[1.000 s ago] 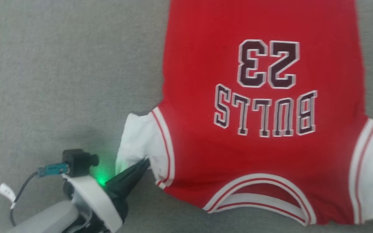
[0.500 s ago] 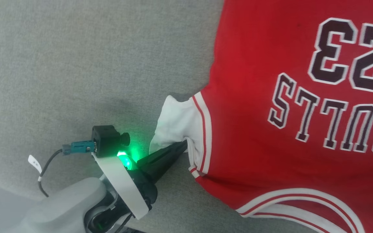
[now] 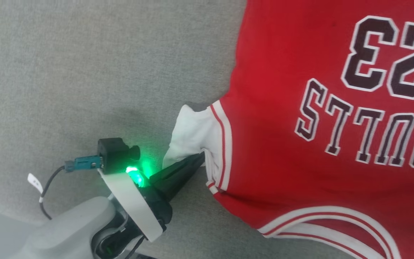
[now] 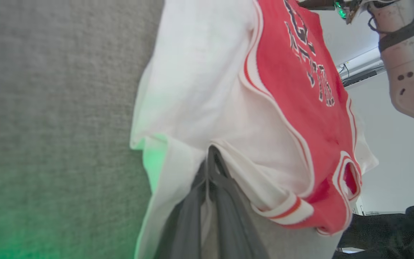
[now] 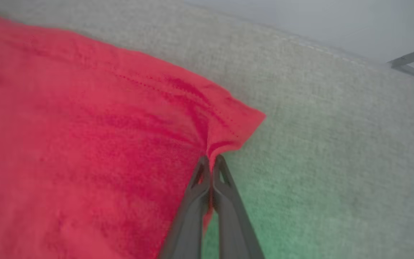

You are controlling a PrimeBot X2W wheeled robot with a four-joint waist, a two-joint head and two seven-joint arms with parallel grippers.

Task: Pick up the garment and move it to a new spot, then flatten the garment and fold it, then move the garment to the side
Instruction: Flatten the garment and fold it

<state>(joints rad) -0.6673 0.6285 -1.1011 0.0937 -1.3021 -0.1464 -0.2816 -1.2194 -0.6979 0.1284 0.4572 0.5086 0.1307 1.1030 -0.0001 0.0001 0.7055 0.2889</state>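
Currently: garment pinched at two edges

Item: garment (image 3: 300, 144), red, lying chest-up on the grey cloth surface (image 3: 84, 72). In the head view it takes up the right side, its dark lettering (image 3: 365, 133) upside down and its neck opening (image 3: 329, 230) at the lower edge.

Hold 1: left gripper (image 3: 200, 158), jaws closed flat on the lower edge of the white sleeve (image 3: 192, 133); nothing else touches the sleeve.

Hold 2: right gripper (image 5: 211, 158), tips pressed together on a red hem corner (image 5: 239, 122), the cloth puckered just above them.

Around: green light (image 3: 135, 177) on the left wrist, black camera block (image 3: 115, 154) and tagged cable (image 3: 45, 187) beside it, all clear of the garment.

Left wrist view adds: the sleeve's striped cuff (image 4: 286, 212) folded beside the left gripper (image 4: 210, 154), a pale arm casing (image 4: 412, 82) beyond the far hem, and a dark shape (image 4: 390, 230) too blurred to name.

Right wrist view adds: the surface's far edge and a grey bar (image 5: 412, 59) beyond it.
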